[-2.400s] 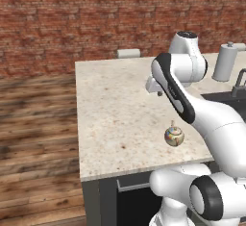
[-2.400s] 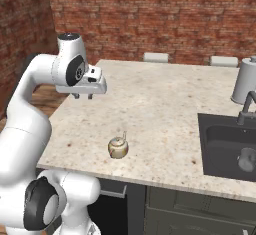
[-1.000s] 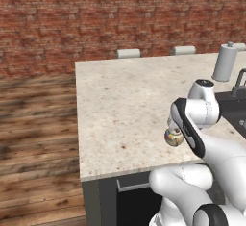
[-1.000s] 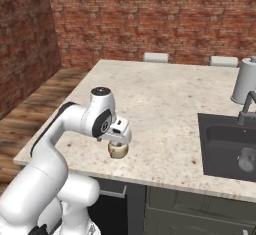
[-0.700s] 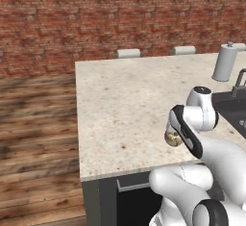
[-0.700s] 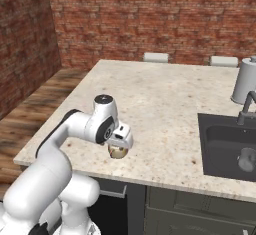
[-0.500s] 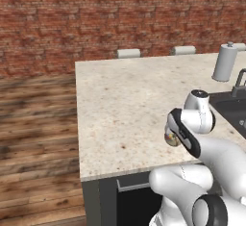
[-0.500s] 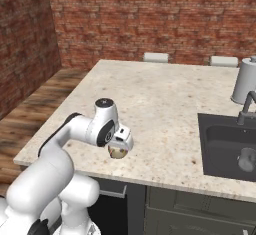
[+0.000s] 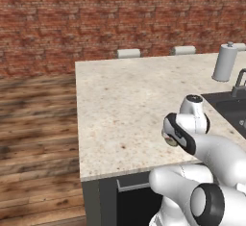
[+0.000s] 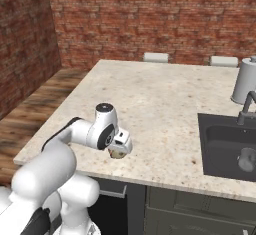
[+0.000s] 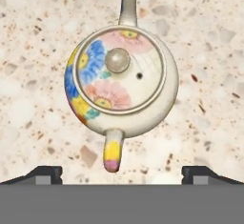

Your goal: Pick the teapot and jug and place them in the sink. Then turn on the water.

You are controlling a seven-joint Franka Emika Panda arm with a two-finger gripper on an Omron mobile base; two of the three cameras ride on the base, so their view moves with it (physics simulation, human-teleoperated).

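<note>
1. Two-finger dark pincer (image 11: 122,172) of the white arm: we log it spread wide, holding nothing. In the hand view its two finger tips (image 11: 45,173) stand far apart at the lower corners, with the teapot between and above them and not touching either tip.
2. Small round cream-gold teapot (image 11: 121,80) with blue, pink and yellow flowers: we see it upright on the speckled beige stone counter (image 9: 125,95), viewed straight down onto its lid. Its round knob (image 11: 117,60) sits at the centre of the lid. A short stub with a yellow and pink end points toward the pincer; a longer pale part points away from it.
3. Same teapot in the base views: we find it near the front edge of the counter, directly under the hand, mostly covered by the wrist in the left base view (image 9: 171,140) and peeping out below the hand in the right base view (image 10: 118,153).
4. Dark grey rectangular sink (image 10: 220,146): we place it well apart from the teapot, set into the counter on the right, with a dark tap (image 10: 246,110) at its back edge.
5. Round grey object (image 10: 246,159) inside the sink: we cannot tell what it is.
6. Tall pale grey cylinder (image 9: 224,62) with a small knob on top: we note it upright behind the sink, near the tap.
7. Red brick wall (image 9: 120,18) and brown wooden plank floor (image 9: 36,138): we record them behind and beside the counter.
</note>
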